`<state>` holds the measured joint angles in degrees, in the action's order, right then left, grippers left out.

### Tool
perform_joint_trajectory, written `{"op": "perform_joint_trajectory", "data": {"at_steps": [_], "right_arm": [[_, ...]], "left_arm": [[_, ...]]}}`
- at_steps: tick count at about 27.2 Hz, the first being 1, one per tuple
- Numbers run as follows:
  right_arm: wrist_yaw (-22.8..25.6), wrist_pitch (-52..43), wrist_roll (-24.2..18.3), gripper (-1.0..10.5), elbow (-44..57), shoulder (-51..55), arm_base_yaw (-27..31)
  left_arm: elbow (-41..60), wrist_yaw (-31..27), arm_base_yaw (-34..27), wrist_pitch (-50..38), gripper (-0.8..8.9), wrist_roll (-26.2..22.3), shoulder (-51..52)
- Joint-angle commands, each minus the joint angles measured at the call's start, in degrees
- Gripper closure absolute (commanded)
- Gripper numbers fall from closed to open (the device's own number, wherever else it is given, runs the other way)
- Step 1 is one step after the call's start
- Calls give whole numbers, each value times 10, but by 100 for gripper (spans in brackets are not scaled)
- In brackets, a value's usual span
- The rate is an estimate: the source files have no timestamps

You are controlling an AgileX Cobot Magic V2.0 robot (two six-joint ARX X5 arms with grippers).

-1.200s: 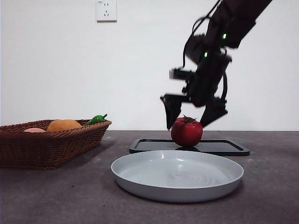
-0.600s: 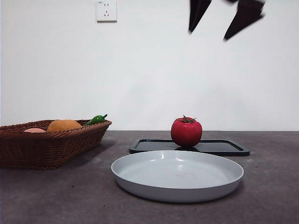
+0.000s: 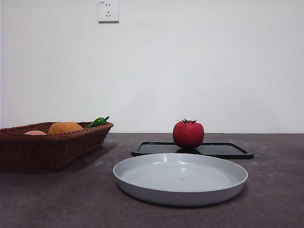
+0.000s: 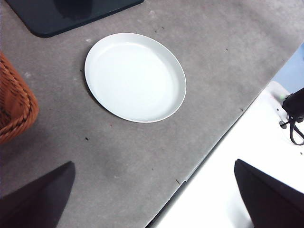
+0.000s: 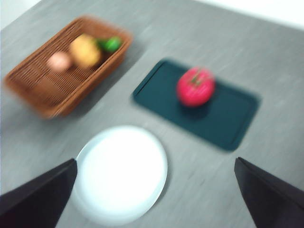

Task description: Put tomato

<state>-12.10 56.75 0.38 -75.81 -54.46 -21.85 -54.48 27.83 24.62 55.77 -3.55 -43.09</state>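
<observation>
The tomato [image 3: 188, 134] sits on the tray [image 3: 232, 150], far side. Plate [image 3: 180, 179] is right in front, basket [image 3: 47, 145] off to the left.

Each hand, left [image 4: 152, 199] and right [image 5: 152, 199], shows only two plain matte black jaws, wedge-shaped, tapering to blunt points.

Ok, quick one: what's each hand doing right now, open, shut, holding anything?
Left hand: open, empty, above the table, short of the white plate.
Right hand: open, empty, high over the table; the tomato sits on the dark tray.
</observation>
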Motion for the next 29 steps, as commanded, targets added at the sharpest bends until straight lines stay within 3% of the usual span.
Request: {"op": "perform_joint_trajectory", "data": {"at_steps": [1,5,10,19,22,29], "right_arm": [[-6,-2,12,394,66,61,-12],[-38,-6,38,395,177,172,-22],[-75,-5,39,408,246,257,-22],[-81,-6,39,410,251,269,-22],[-81,-6,38,421,251,269,-22],[-81,-6,38,835,251,269,-22]], "left_arm": [[-12,3,2,-4,229,-7,-3],[-12,3,2,-5,229,-7,-3],[-12,3,2,-4,229,-7,-3],[-12,3,2,-3,230,-4,-3],[-12,3,2,-3,309,-5,-3],[-12,3,2,-3,617,-5,-3]]}}
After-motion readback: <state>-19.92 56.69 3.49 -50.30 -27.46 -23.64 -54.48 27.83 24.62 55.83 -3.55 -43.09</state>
